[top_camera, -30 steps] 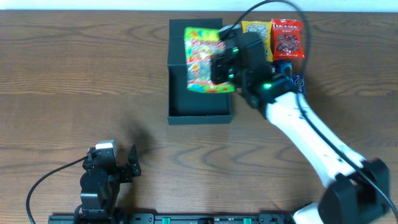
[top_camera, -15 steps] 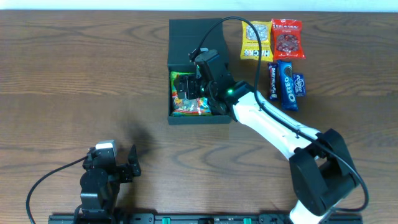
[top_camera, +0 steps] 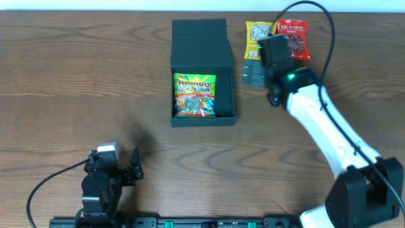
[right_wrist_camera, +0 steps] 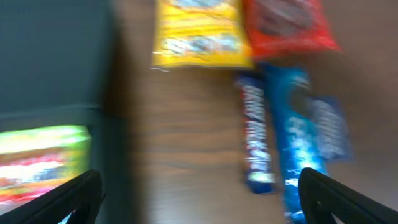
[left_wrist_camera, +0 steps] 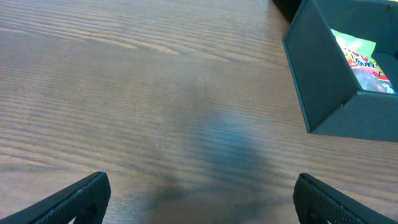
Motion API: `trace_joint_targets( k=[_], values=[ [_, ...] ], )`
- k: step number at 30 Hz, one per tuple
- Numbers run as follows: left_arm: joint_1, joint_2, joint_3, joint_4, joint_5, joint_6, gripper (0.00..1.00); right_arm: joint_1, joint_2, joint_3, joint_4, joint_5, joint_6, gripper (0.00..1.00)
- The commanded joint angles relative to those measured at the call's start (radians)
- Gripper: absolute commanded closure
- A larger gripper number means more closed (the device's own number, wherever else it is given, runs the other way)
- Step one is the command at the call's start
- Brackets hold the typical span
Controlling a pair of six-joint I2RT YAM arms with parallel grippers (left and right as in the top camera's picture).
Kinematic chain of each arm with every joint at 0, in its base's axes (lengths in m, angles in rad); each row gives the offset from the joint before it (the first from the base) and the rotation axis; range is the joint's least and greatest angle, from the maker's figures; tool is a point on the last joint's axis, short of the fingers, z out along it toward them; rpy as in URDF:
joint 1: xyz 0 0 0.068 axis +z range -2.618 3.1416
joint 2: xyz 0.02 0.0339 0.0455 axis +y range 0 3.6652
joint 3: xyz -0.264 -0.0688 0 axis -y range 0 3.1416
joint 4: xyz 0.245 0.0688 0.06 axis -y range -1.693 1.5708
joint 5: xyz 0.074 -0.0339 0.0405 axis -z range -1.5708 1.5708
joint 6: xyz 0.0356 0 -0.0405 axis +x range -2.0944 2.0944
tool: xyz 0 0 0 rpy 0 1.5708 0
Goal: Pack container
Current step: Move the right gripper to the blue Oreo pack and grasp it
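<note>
The container (top_camera: 224, 69), a dark green-black square box, stands open at the table's far middle with its flap lid (top_camera: 199, 38) laid back. A green gummy packet (top_camera: 195, 95) lies flat inside it. My right gripper (top_camera: 254, 71) hovers open and empty just right of the box. In the blurred right wrist view, the right gripper (right_wrist_camera: 199, 199) spans bare wood between the container wall (right_wrist_camera: 56, 56) and the snack bars. My left gripper (top_camera: 130, 168) rests open at the near left, far from the box. In its wrist view the left gripper (left_wrist_camera: 202, 202) holds nothing, and the container (left_wrist_camera: 329, 93) sits ahead to the right.
A yellow packet (right_wrist_camera: 202, 31) and a red packet (right_wrist_camera: 286, 25) lie side by side right of the box. Below them lie a dark blue bar (right_wrist_camera: 255, 137) and a blue cookie pack (right_wrist_camera: 305, 137). In the overhead view the right arm (top_camera: 329, 133) covers the bars.
The right gripper lowered the green packet into the container, let go and opened. It then swung right, to beside the snacks. The left arm has not moved.
</note>
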Motion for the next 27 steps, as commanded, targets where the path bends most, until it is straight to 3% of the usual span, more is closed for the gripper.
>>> trace_joint_targets(
  k=[1,5,13,21,27],
  values=[
    [0.003,-0.006,-0.01,0.004,-0.003,-0.011,0.05,-0.082,0.047,0.002,-0.028,0.041,-0.066,0.01],
    [0.003,-0.006,-0.01,0.004,-0.003,-0.011,0.05,-0.176,0.101,0.002,-0.022,-0.018,-0.14,0.01],
    [0.003,-0.006,-0.01,0.004,-0.003,-0.011,0.05,-0.33,0.241,0.002,0.058,-0.214,-0.27,0.13],
    [0.003,-0.006,-0.01,0.004,-0.003,-0.012,0.05,-0.34,0.313,0.002,0.124,-0.337,-0.335,0.29],
    [0.003,-0.006,-0.01,0.004,-0.003,-0.011,0.05,-0.34,0.365,0.002,0.127,-0.329,-0.336,0.33]
  ],
)
